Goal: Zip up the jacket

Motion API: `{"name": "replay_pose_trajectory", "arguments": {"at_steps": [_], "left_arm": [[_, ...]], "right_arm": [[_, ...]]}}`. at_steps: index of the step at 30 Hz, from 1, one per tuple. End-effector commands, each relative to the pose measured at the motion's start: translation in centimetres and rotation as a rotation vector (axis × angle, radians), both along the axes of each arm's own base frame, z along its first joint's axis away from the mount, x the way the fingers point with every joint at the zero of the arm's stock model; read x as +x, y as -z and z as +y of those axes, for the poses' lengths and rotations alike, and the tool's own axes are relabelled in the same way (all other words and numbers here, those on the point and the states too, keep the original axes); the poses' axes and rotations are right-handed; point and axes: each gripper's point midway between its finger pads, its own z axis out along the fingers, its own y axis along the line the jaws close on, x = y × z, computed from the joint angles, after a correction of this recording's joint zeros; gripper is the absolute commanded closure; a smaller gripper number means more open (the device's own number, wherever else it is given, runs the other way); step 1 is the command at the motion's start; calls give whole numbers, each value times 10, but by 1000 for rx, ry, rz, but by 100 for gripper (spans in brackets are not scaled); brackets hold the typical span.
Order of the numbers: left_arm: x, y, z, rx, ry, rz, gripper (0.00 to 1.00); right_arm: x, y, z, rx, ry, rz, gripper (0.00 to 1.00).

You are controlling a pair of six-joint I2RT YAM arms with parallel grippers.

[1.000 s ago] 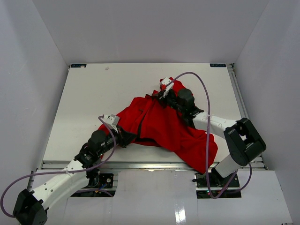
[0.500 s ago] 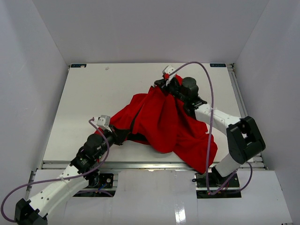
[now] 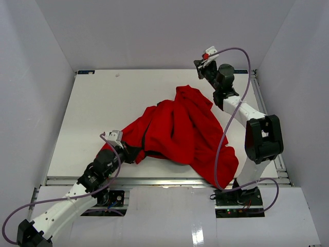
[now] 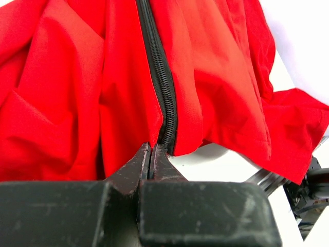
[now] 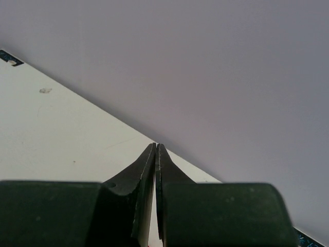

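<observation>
Starting nearest you, the left fingers [image 4: 134, 165] are pinched together on the bottom hem of the bright red soft fabric jacket [image 3: 180, 134], right at the foot of its dark toothed zipper [image 4: 163, 87]. The jacket lies crumpled across the middle of the white counter [image 3: 97, 103], well short of the right arm's tip. Farthest off, the right fingers [image 5: 145, 167] are pressed together on nothing, raised and facing the back wall. Watch that: with nothing holding the top, a pull from the left would only drag the cloth, and loose folds could snag the teeth.
</observation>
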Motion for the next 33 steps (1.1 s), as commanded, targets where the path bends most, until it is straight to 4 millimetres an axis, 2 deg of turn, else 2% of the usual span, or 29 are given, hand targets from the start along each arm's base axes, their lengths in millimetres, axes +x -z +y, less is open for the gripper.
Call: {"name": "replay_pose_trajectory", "arguments": {"at_steps": [1, 3, 5, 7, 9, 11, 15, 16, 18, 21, 25, 28, 30, 31, 33], "left_arm": [[-16, 13, -17, -2, 129, 36, 95], [-18, 7, -23, -19, 166, 24, 86], [-15, 4, -24, -12, 158, 20, 81], [-8, 1, -21, -8, 125, 13, 71], [-3, -8, -22, -20, 110, -4, 65], [2, -16, -22, -27, 94, -21, 63], [12, -16, -22, 17, 61, 8, 61], [17, -13, -18, 31, 28, 14, 61], [16, -5, -16, 43, 23, 27, 60], [14, 3, -16, 42, 29, 31, 61], [14, 7, -11, 49, 5, 35, 59], [17, -3, -10, 43, -5, 17, 58], [18, -9, -11, 45, -2, 4, 57], [20, -15, -12, 44, 0, -7, 56], [22, -24, -14, 47, 3, -27, 56]], "right_arm": [[-9, 10, 32, 30, -182, 104, 92], [-25, 13, 52, 35, -261, 140, 92], [-50, 24, 78, 37, -311, 183, 90], [-72, 38, 100, 33, -354, 238, 76], [-94, 55, 119, 57, -391, 297, 62], [-112, 79, 136, 61, -410, 362, 53], [-111, 125, 153, 86, -328, 544, 37], [-108, 123, 158, 95, -316, 555, 32], [-109, 137, 167, 101, -287, 604, 31], [-110, 157, 168, 101, -221, 663, 32], [-122, 198, 154, 63, -122, 734, 34], [-146, 220, 126, 73, -67, 745, 39], [-161, 224, 113, 91, -52, 736, 42], [-165, 218, 110, 109, -56, 717, 45], [-182, 230, 99, 96, -56, 730, 48]]}}
